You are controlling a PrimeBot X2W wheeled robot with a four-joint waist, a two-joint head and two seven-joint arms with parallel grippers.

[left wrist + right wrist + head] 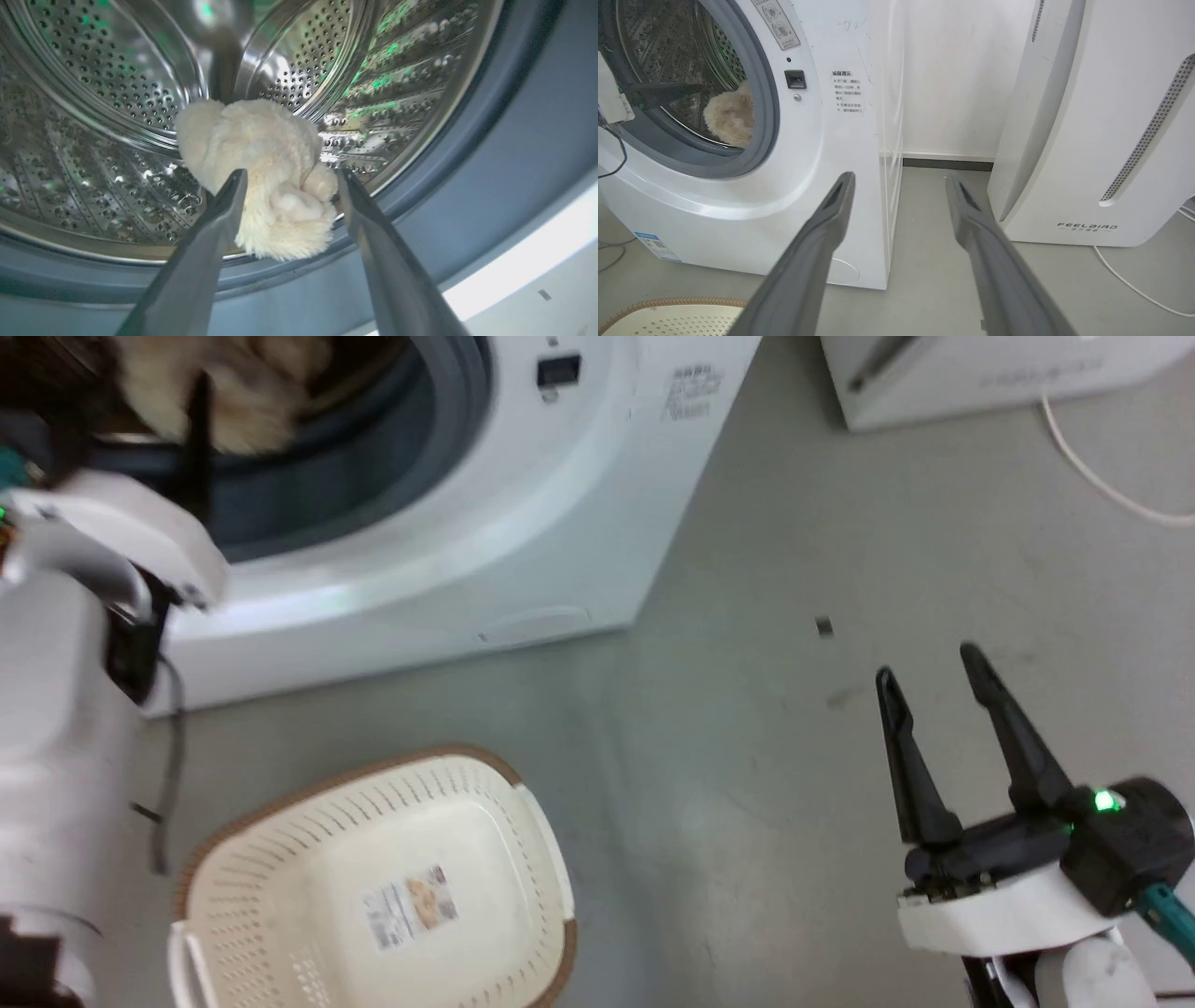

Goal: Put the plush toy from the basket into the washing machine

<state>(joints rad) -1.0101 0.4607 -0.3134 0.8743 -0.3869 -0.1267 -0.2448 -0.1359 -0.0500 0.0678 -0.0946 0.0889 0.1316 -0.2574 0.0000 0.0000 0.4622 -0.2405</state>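
From the head view, we see the washing machine (523,523) with its porthole uncovered, and the left arm (103,551) reaching into that porthole, where a blurred patch of the plush toy (233,387) shows past one dark finger (198,439). The basket (280,868) sits on the floor (794,756) in front of the washing machine, with nothing in it but its label (411,905). The right gripper (927,665) hangs off the washing machine's right corner, jaws spread and holding nothing. In the left wrist view, we look into the washing machine's steel drum (117,93). The plush toy lies at the drum's front lip, just inside the grey seal (514,140). The left gripper (290,179) has its fingers spread wide, one on each side of the toy, with the fluff brushing them; they are released, not clamped. In the right wrist view, we see the toy low in the drum, the right gripper's parted fingers in front of the washing machine's right corner, and a white FEELBIRD appliance (1087,140) standing just right of the washing machine.
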